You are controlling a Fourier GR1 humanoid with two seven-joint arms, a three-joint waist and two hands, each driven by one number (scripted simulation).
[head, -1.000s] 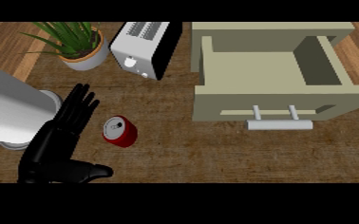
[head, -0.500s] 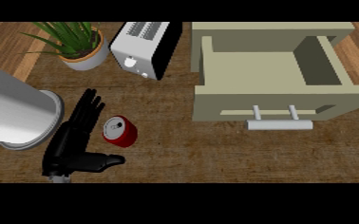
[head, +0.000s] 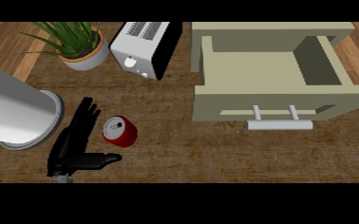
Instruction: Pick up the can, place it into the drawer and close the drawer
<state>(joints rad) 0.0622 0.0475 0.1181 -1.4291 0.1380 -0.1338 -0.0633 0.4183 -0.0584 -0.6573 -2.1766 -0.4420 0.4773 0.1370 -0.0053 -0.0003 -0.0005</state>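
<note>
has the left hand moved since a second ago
Yes. The left hand has shifted right along the counter, closing in on the red can, which has stayed put. Its fingers are straight, alongside the can's left, thumb below it.

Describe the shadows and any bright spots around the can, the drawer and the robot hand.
Head view: the can casts no visible shadow on the counter; the open drawer has a shaded inner right wall, and its handle throws no visible shadow on the drawer front; the left robot hand is uniformly black, showing little shading; the metal cylinder at the left edge is the brightest surface.
</note>
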